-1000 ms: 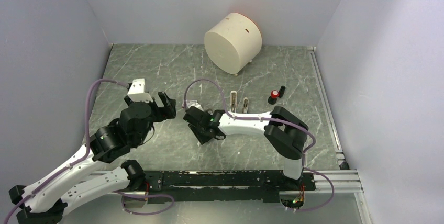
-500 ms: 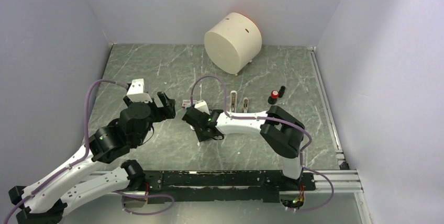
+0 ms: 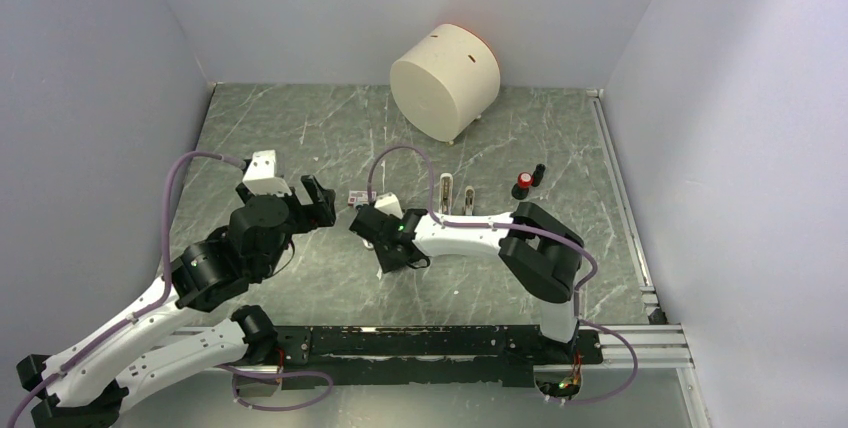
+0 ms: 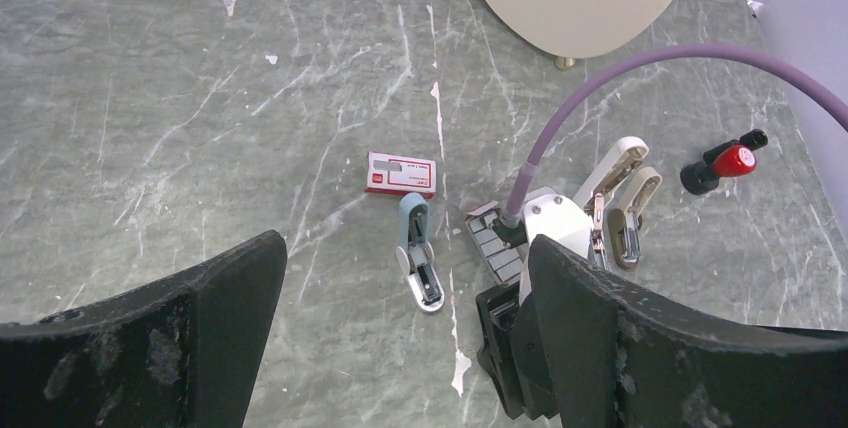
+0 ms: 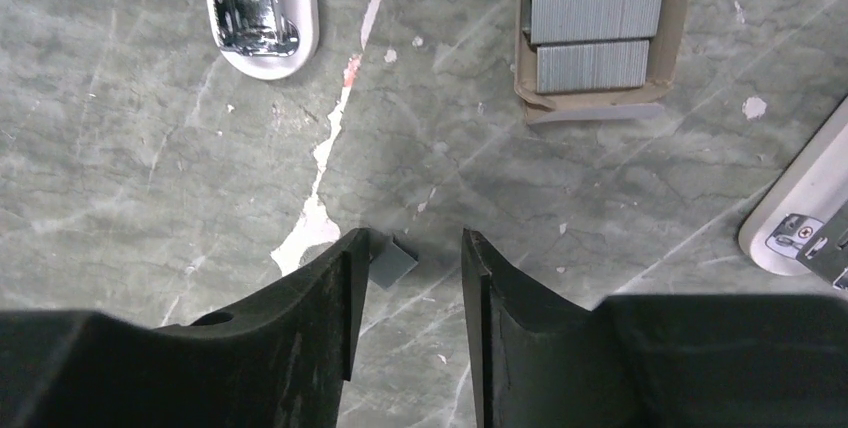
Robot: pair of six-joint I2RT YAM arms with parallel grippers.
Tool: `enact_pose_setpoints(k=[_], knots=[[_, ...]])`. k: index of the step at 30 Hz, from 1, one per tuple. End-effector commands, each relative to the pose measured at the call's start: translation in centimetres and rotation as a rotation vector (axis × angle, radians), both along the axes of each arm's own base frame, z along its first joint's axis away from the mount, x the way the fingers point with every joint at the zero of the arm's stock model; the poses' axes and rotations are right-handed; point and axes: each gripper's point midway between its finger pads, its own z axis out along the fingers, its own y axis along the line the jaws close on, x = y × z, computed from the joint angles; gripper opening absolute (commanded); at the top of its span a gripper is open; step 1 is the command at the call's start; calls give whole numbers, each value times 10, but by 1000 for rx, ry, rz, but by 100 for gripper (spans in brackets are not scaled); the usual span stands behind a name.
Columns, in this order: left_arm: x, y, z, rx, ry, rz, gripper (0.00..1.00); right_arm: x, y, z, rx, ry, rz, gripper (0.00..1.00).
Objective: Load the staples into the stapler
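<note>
The box (image 4: 401, 174) lies just behind the stapler (image 4: 417, 263) on the table (image 3: 300, 128); the staples (image 4: 495, 243) lie right of it, a second stapler (image 4: 620, 203) farther right, a drum (image 3: 445, 81) behind.

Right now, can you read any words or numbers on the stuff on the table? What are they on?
Red-and-white box: printing on top, too small to read.
Nothing else shows any writing.
</note>
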Motion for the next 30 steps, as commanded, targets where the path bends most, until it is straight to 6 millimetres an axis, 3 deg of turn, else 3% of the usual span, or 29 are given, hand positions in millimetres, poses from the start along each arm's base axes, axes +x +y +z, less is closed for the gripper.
enact_pose_setpoints(k=[1, 6, 12, 18, 22, 27, 30], knots=[[2, 3, 9, -10, -23, 18, 95, -16, -19, -4, -59, 55, 20, 44], [3, 3, 8, -6, -19, 19, 95, -19, -19, -5, -56, 70, 18, 44], [3, 3, 7, -9, -18, 18, 95, -23, -13, -5, -26, 96, 24, 31], [2, 3, 6, -6, -15, 19, 95, -19, -5, -2, 9, 79, 37, 27], [2, 3, 5, -5, -15, 19, 95, -16, -3, -3, 4, 67, 52, 27], [2, 4, 5, -4, -15, 22, 95, -13, 2, -2, 6, 61, 46, 37], [1, 5, 5, -6, -15, 24, 95, -11, 2, -2, 8, 56, 38, 37]])
